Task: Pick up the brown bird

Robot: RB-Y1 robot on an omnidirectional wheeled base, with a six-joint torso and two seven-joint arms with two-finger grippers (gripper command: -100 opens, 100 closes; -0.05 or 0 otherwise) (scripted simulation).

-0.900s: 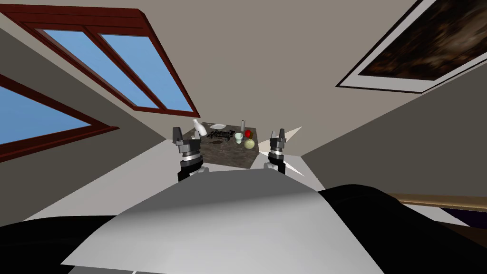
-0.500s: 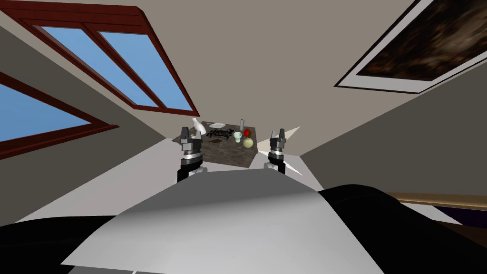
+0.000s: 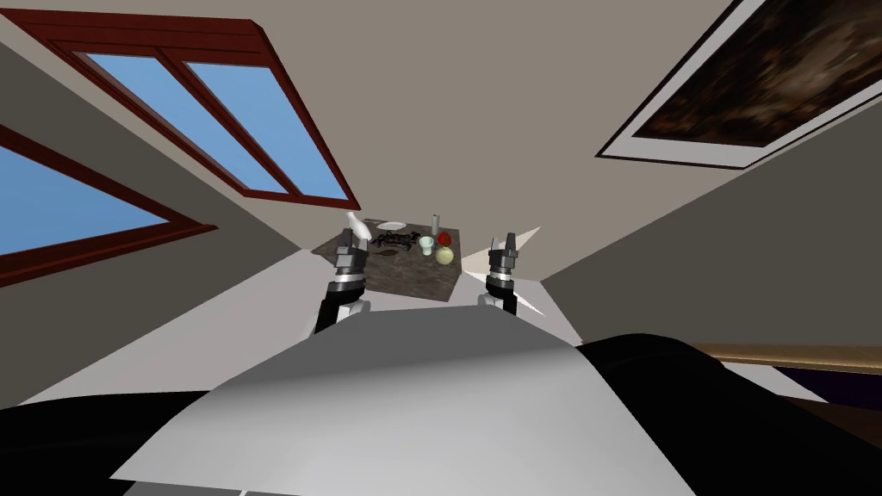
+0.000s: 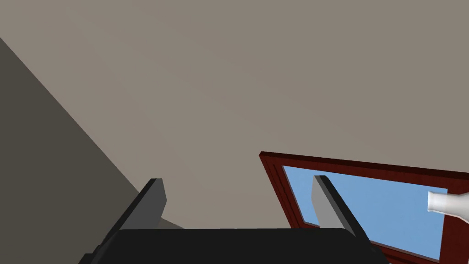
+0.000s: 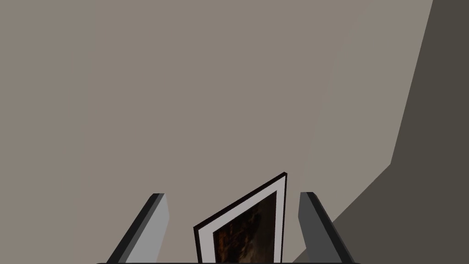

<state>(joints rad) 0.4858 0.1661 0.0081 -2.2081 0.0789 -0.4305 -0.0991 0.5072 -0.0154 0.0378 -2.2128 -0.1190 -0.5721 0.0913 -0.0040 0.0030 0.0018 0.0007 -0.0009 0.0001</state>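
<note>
The brown bird (image 3: 387,253) lies small and flat on the dark marbled table (image 3: 405,280) ahead of me. My left gripper (image 3: 350,249) hangs over the table's left near edge, a short way left of the bird, pointing up. In the left wrist view the left gripper (image 4: 238,201) is open with nothing between its fingers, and the neck of a white bottle (image 4: 446,204) shows beside it. My right gripper (image 3: 504,244) is held up to the right of the table, and the right gripper (image 5: 231,211) is open and holds nothing.
On the table stand a white bottle (image 3: 357,226), a white plate (image 3: 393,226), a black tangled object (image 3: 392,238), a pale green cup (image 3: 426,246), a thin grey vase (image 3: 436,224) and a round yellow-green vase with a red flower (image 3: 444,252).
My left arm has swung right and forward, from beside the table's left corner to over its left edge, nearer the bird. The right arm has stayed put.
</note>
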